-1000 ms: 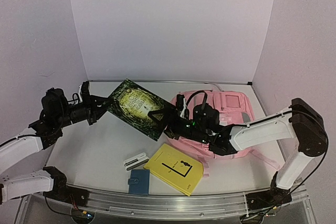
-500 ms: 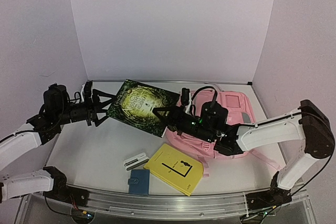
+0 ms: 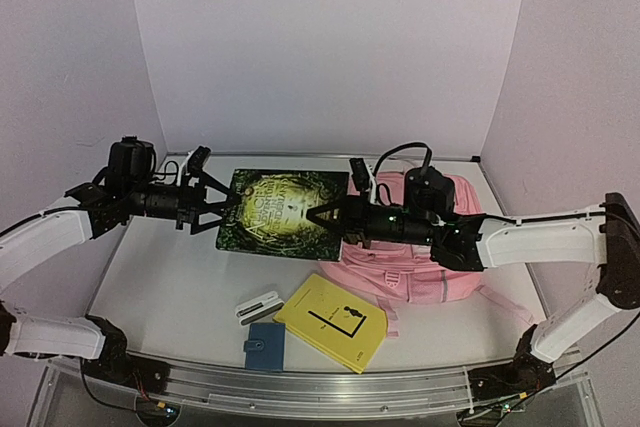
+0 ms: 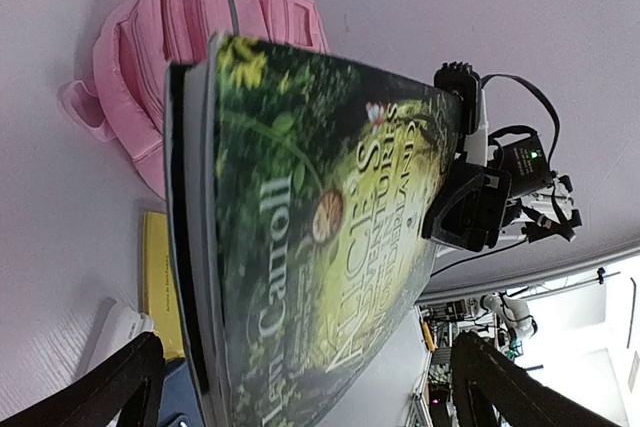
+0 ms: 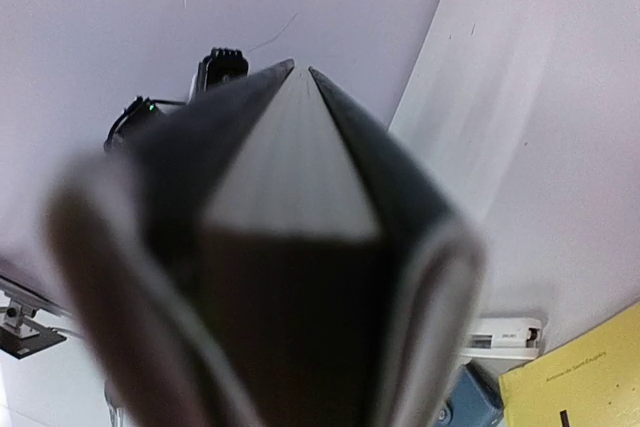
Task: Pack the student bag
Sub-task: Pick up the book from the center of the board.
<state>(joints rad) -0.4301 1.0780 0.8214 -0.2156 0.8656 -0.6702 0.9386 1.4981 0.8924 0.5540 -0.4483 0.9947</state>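
- Your right gripper (image 3: 322,215) pinches the right edge of the green book (image 3: 285,209). In the right wrist view its fingers press on both covers, with the page block between them.
- Your left gripper (image 3: 218,211) has its fingers spread wide to either side of the book's left edge. In the left wrist view they stand clear of the covers, so judge the book as carried by the right arm alone.
- The student bag (image 3: 400,269) lies on the table (image 3: 170,287) at right of centre in the overhead view, below and behind the right arm. None of the views shows whether its main opening is unzipped.
- Sag or twist: a wide book is being held by one narrow pinch at its edge. Its weight could turn it in the fingers if you swing fast or tip it, and it may slide out.
- Snag: the left fingers bracket the book's far edge. If you move the right arm sideways before the left arm backs off, the book could catch a finger and be levered loose.
- Jam: the bag is soft and slumped. If you push the book at a closed or folded mouth, it will probably shove the bag along rather than go in.
- Drop zone: the yellow book (image 3: 332,320), the small blue case (image 3: 264,345) and the white stick-like item (image 3: 258,306) lie at lower centre. A dropped book could scatter them.
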